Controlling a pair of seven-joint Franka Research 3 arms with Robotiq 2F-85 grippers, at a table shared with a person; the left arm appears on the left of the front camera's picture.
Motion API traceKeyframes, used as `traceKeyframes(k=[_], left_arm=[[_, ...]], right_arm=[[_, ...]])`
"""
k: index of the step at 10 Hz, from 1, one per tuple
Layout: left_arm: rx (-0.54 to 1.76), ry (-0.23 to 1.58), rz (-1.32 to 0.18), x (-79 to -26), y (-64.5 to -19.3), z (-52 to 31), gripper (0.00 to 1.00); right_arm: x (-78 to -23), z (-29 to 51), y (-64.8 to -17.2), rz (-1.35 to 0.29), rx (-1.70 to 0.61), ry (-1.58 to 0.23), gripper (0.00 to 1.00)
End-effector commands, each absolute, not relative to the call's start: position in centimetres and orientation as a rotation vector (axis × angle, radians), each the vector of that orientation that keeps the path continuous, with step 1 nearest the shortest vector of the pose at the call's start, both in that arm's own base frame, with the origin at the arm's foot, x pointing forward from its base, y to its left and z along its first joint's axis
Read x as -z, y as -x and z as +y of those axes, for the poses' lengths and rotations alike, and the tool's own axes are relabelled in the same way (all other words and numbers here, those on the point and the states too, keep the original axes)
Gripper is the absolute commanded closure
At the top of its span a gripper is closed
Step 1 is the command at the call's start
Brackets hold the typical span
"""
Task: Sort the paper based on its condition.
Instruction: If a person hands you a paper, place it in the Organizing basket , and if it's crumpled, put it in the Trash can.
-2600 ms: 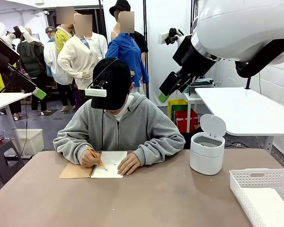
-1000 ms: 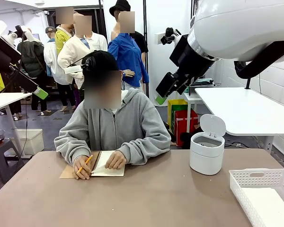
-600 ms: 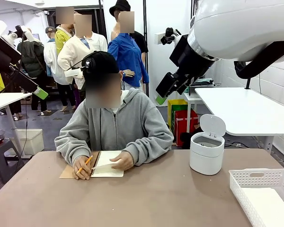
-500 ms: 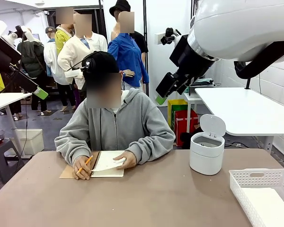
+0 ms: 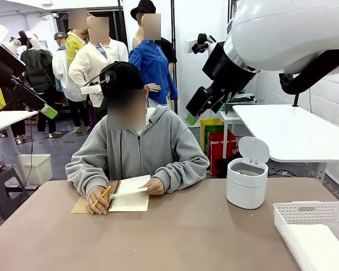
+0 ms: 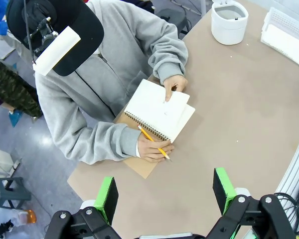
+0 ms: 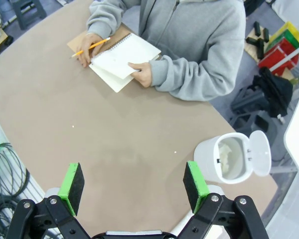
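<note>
A person at the far side holds up the top white page [image 5: 131, 184] of a spiral notebook [image 6: 175, 130] with one hand. The other hand rests a pencil [image 6: 153, 143] on the tan cover. Lumpy white paper [image 7: 228, 160] lies inside the open white bin [image 5: 247, 180]. Flat white paper [image 6: 288, 43] lies in the white basket [image 5: 305, 213]. My left gripper [image 6: 165, 193] hangs high above the table's left end, open and empty; it also appears at the left edge [image 5: 46, 110]. My right gripper [image 7: 133, 180] hovers high over the table's middle, open and empty, and is seen up high [image 5: 193, 113].
The bin [image 7: 212, 149] stands at the far right with its lid flipped up, and the basket [image 6: 295, 20] sits at the near right corner. Bare brown tabletop [image 5: 175, 237] stretches between the notebook and the basket. A white side table [image 5: 294, 132] stands behind on the right.
The person stopped writing, raised their head and slid the pencil hand left. The other hand has lifted the notebook's top page. Both arms stayed still.
</note>
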State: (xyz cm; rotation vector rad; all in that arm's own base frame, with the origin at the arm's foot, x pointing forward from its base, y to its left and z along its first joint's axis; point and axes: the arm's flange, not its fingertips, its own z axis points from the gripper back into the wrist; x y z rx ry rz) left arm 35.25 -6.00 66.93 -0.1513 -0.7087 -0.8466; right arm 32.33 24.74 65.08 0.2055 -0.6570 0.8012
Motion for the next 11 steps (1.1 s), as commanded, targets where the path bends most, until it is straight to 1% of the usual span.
traceKeyframes(k=[1,11], left_arm=[[0.844,0.147,-0.723,-67.1,-35.27,-6.04,0.0],[0.844,0.147,-0.723,-67.1,-35.27,-6.04,0.0]], right_arm=[[-64.88,24.69,-32.49,-0.653,-0.806,-0.211,0.0],[-64.88,24.69,-32.49,-0.653,-0.806,-0.211,0.0]])
